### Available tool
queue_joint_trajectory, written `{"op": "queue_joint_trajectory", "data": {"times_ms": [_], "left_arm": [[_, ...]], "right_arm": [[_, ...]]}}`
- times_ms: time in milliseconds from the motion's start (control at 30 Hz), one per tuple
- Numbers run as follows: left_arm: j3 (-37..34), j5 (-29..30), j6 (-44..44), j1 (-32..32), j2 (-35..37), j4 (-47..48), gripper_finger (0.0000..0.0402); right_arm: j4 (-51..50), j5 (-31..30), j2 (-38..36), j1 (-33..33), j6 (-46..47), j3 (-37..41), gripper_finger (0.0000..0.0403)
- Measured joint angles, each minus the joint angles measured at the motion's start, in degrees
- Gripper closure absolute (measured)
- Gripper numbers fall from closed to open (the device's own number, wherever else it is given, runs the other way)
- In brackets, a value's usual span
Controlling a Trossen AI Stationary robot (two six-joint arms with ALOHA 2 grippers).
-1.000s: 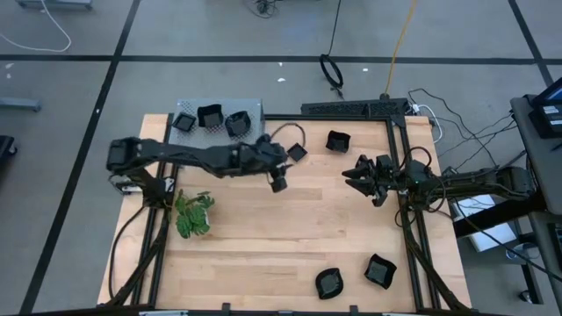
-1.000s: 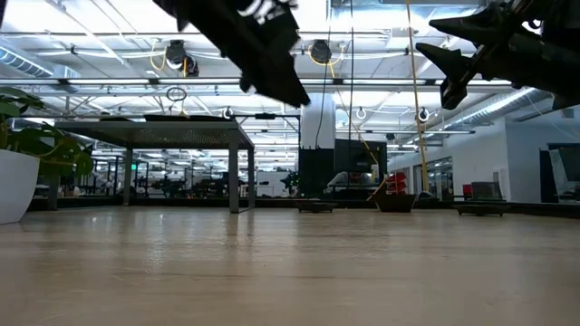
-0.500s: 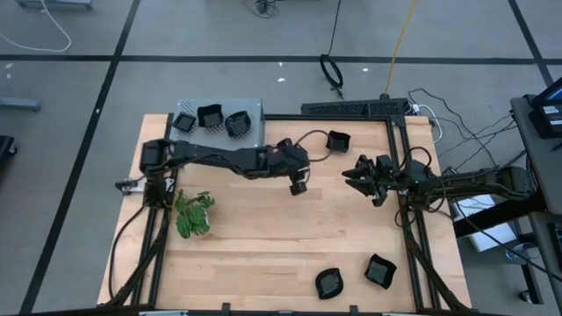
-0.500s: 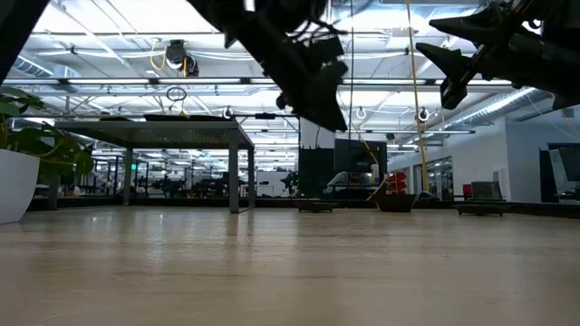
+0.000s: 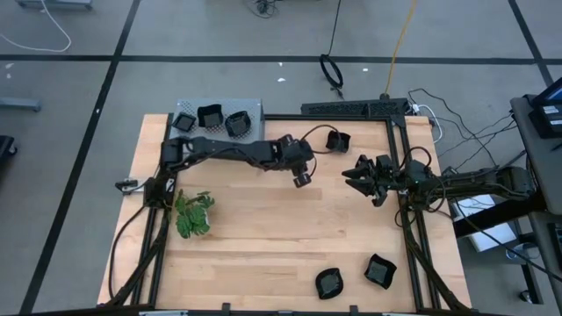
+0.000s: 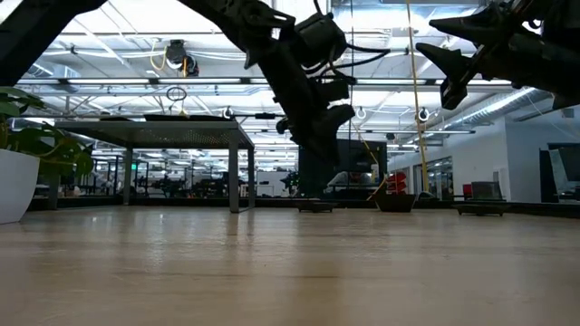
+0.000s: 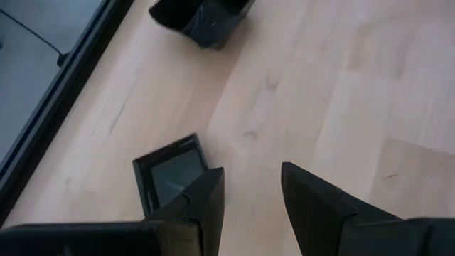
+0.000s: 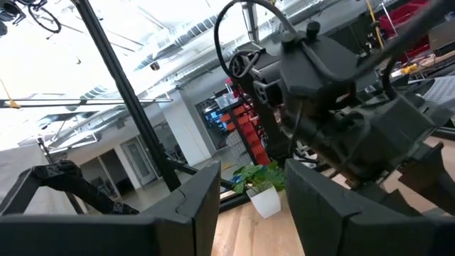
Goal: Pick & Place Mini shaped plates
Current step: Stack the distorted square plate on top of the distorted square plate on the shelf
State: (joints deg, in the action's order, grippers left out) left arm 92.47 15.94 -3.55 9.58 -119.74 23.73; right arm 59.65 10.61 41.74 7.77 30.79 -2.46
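Over the table point(image 5: 263, 228), the left end effector point(image 5: 303, 180) hangs with fingers spread and nothing between them; a square mini plate point(image 7: 169, 173) lies just beside its fingertips, another mini plate point(image 5: 339, 140) a little beyond. Farther right, the right end effector point(image 5: 351, 178) hovers, fingers likewise parted and empty.

- No text, label, brand, number or sign can be read in any view.
- The lit signage in the room behind the arms is too blurred to make out.
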Motion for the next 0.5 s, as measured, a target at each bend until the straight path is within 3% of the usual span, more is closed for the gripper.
{"op": "queue_joint_trajectory", "data": {"times_ms": [267,500], "left_arm": [[0.0,-1.9,-1.8,0.1,-0.1,0.2,0.0256],[0.0,-6.9,-2.8,-2.1,8.0,-0.1,0.0256]], "right_arm": [[-0.4,0.0,0.0,0.0,0.0,0.0,0.0258],[-0.7,0.0,0.0,0.0,0.0,0.0,0.0257]]}}
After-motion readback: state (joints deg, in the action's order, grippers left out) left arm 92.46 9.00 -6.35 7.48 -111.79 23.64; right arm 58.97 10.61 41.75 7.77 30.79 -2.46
